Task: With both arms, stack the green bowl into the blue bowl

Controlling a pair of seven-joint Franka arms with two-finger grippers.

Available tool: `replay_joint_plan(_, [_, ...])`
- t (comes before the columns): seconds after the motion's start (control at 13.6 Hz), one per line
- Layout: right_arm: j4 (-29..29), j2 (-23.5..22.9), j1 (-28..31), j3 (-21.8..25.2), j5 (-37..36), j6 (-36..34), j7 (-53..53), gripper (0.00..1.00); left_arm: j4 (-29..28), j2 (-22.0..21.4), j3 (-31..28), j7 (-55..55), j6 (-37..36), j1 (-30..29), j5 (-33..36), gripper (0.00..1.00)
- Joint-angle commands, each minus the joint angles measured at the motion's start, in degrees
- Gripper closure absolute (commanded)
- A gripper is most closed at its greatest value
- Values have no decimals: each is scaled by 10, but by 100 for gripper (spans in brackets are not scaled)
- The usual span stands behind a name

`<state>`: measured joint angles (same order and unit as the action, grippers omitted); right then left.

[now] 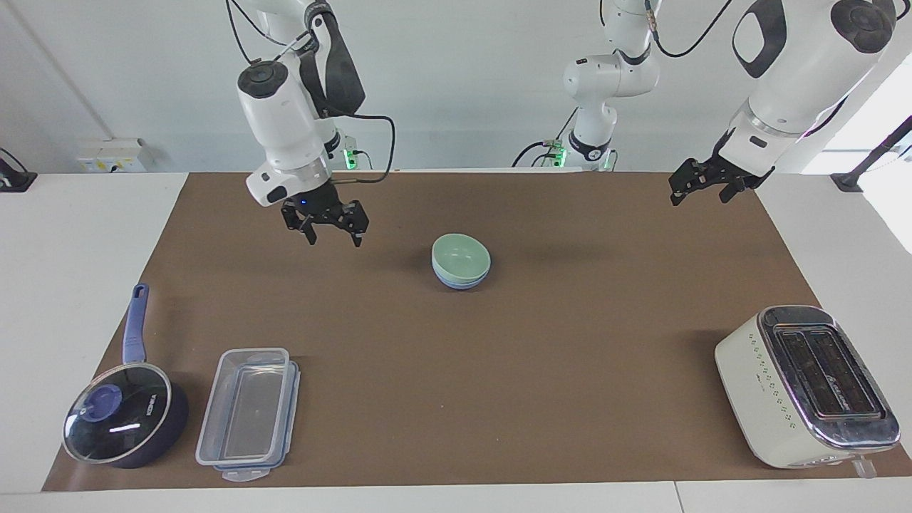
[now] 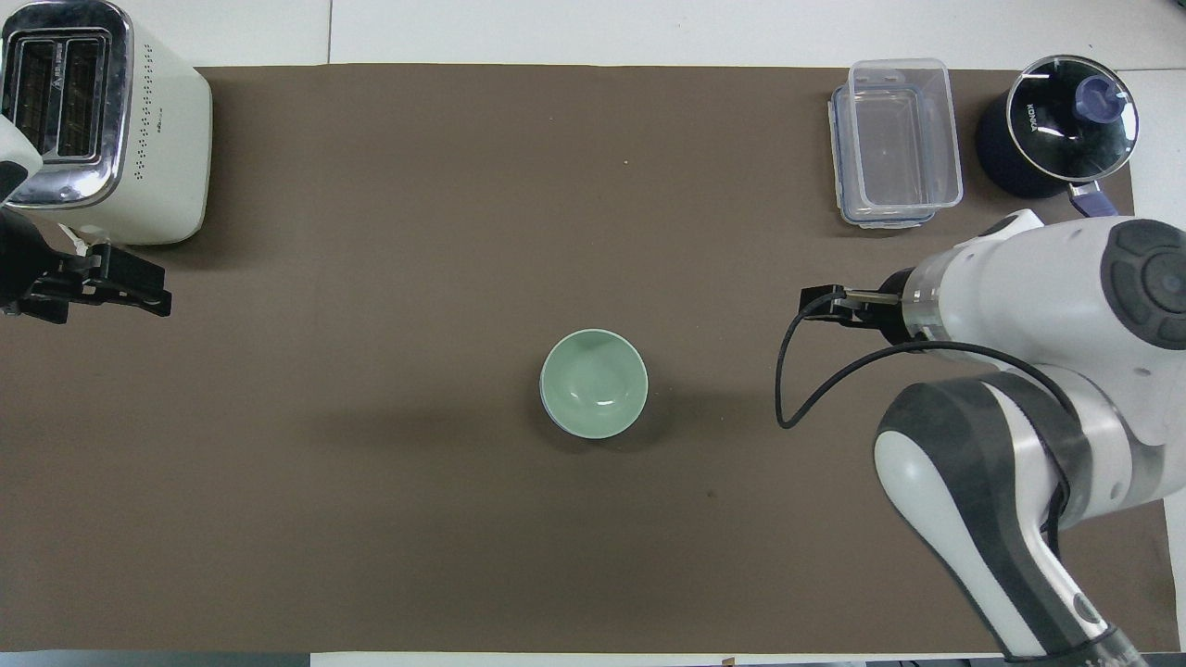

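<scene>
Green bowl (image 1: 461, 253) sits nested in blue bowl (image 1: 462, 279), stack looks done; right gripper (image 1: 333, 232) and left gripper (image 1: 704, 187) hang empty and spread, next just parking.

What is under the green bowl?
The green bowl sits nested in the blue bowl, of which only a band below the green rim shows in the facing view. The blue bowl's inside is covered. From overhead the green bowl hides nearly all of it.
</scene>
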<state>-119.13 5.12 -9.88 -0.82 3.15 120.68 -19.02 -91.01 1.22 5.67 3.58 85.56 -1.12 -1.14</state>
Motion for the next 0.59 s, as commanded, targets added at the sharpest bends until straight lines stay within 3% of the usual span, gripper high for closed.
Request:
replay_joint_plan(0.0, [9,2,50,-6,-37,-4,54,0,-11,-9,-3,-5,8,2,-7,0])
replay_joint_plan(0.22, [18,5,72,-2,-40,-18,94,0,-11,-9,-3,-5,8,2,-6,0])
replay_joint_plan(0.51, [94,1,97,-4,-60,-110,132,0,-11,-9,-2,-5,8,2,-7,0])
